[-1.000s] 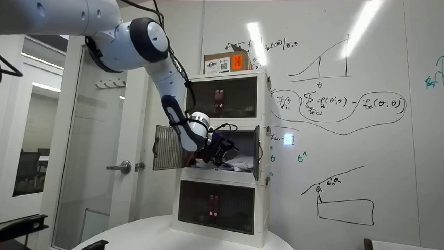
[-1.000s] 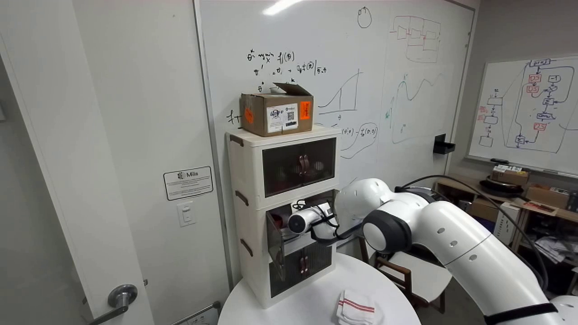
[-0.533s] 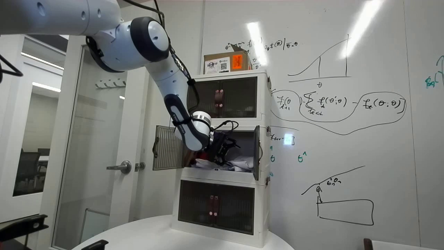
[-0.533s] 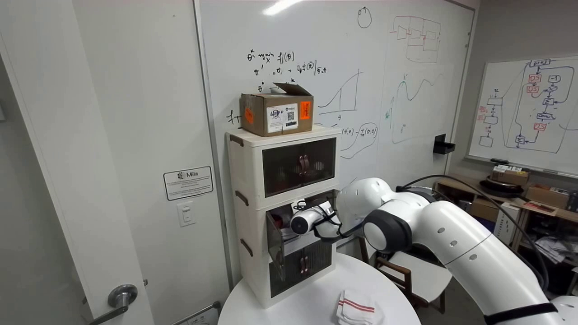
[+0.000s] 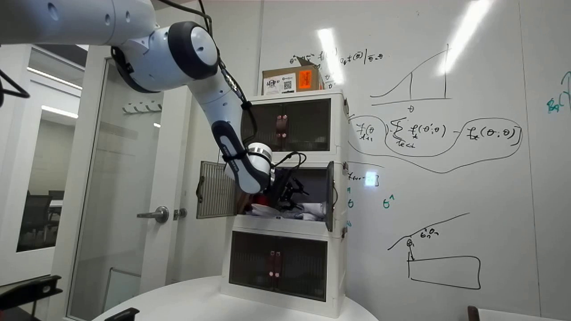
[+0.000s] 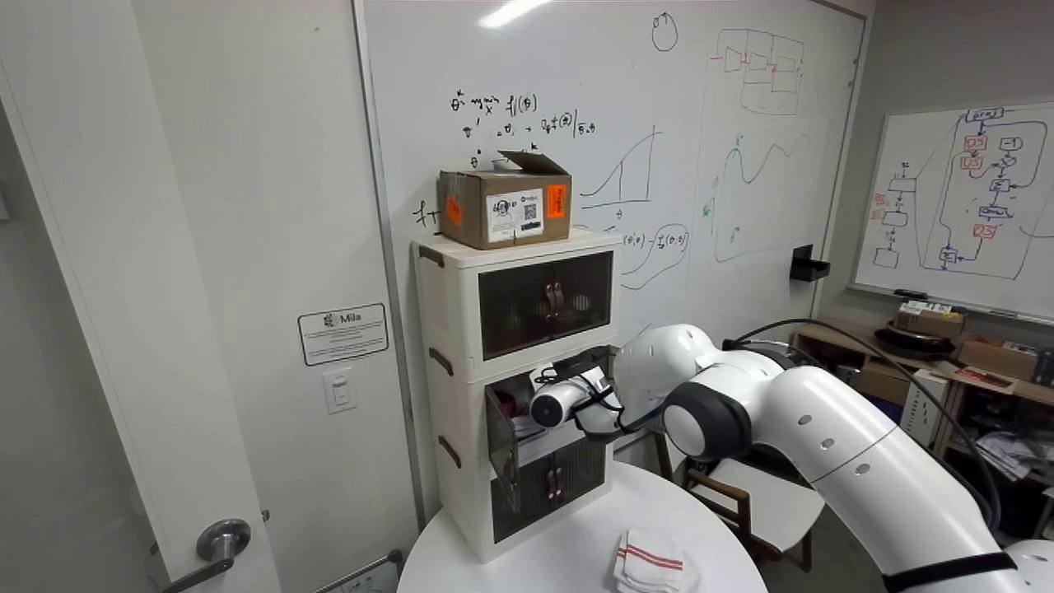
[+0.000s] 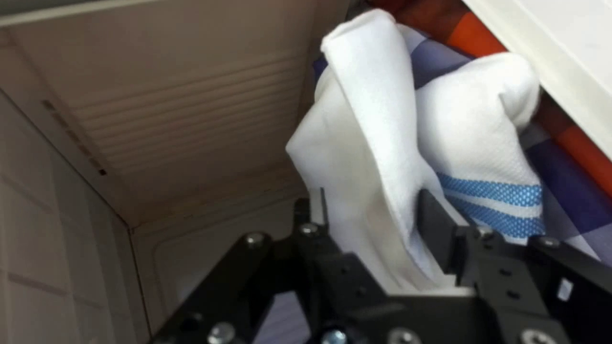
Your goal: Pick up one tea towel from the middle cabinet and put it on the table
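Observation:
The white three-tier stack's middle cabinet (image 5: 216,189) stands with its doors swung open, and its inner wall (image 7: 191,95) fills the left of the wrist view. Inside, a limp white tea towel (image 7: 354,138) passes between my gripper's fingers (image 7: 370,210). The fingers are apart with the towel in the gap; it lies close against the right finger. The gripper (image 5: 303,200) is inside the cabinet in an exterior view, with white cloth (image 5: 315,208) beside it; in another exterior view the wrist hides it. The round white table (image 5: 192,298) is under the stack.
White cloth with blue stripes (image 7: 492,138) lies right of the gripped area, over blue-checked and red cloth (image 7: 583,157). A folded red-striped white towel (image 6: 650,564) lies on the table. The cabinet's other open door (image 5: 330,196) stands close to the gripper. A cardboard box (image 6: 506,206) tops the stack.
The wrist has shifted slightly right and the gripper has turned a little inside the cabinet. The white cloth beside it has changed shape, and more red shows behind the wrist.

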